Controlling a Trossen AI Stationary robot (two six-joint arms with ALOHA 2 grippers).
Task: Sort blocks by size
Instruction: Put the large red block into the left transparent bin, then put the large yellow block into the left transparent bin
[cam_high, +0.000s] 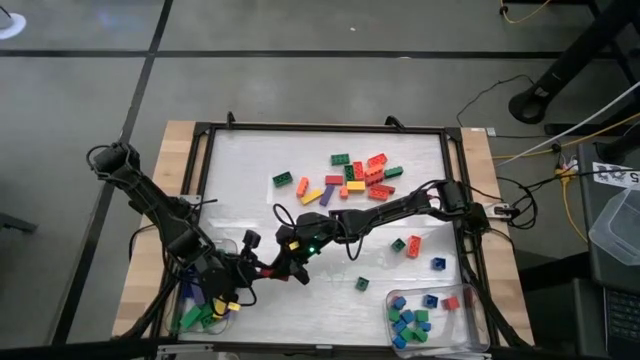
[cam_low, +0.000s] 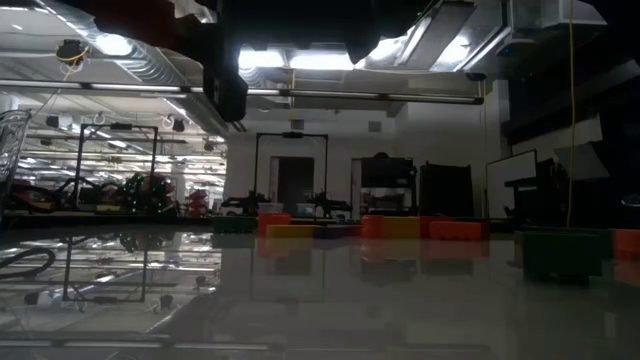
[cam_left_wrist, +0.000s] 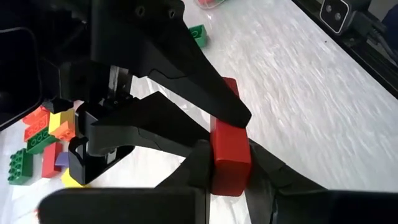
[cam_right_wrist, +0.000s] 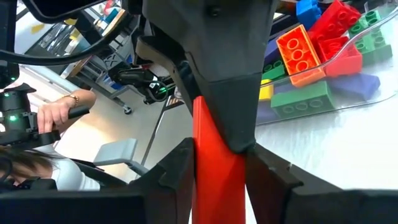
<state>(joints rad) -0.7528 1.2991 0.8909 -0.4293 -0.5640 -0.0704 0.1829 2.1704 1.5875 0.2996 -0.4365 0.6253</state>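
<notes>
- Holding 1 red block (cam_left_wrist: 230, 155) in the left gripper (cam_left_wrist: 230, 167), fingers closed right down onto its 2 sides.
- Pinching the same red block (cam_right_wrist: 214, 165) in the right gripper (cam_right_wrist: 219, 167) too, fingers narrowed against it and only partly apart.
- Meeting gripper to gripper well above the white table (cam_high: 250, 170), toward its near left part, with the right arm stretched across from the far right side.
- From the left wrist view, seeing the right gripper (cam_left_wrist: 239, 117) bite the block's far end while the near end sits between the left fingers (cam_left_wrist: 199, 165).
- Near the table's far middle, a loose heap of blocks (cam_high: 355, 178): red, orange, yellow, green, purple, mostly long.
- A few stray small blocks (cam_high: 405, 245) right of centre, well apart from the heap.
- In the clear tray at the near left corner (cam_high: 228, 318), long blocks in green, blue and yellow; in the right wrist view (cam_right_wrist: 348, 102), orange, red, green, purple and blue.
- In the clear tray at the near right corner (cam_high: 475, 330), small square blocks, mostly blue and green, 1 red.
- Beyond the table, in the right wrist view, a person's hand (cam_right_wrist: 53, 115) on a handle.
</notes>
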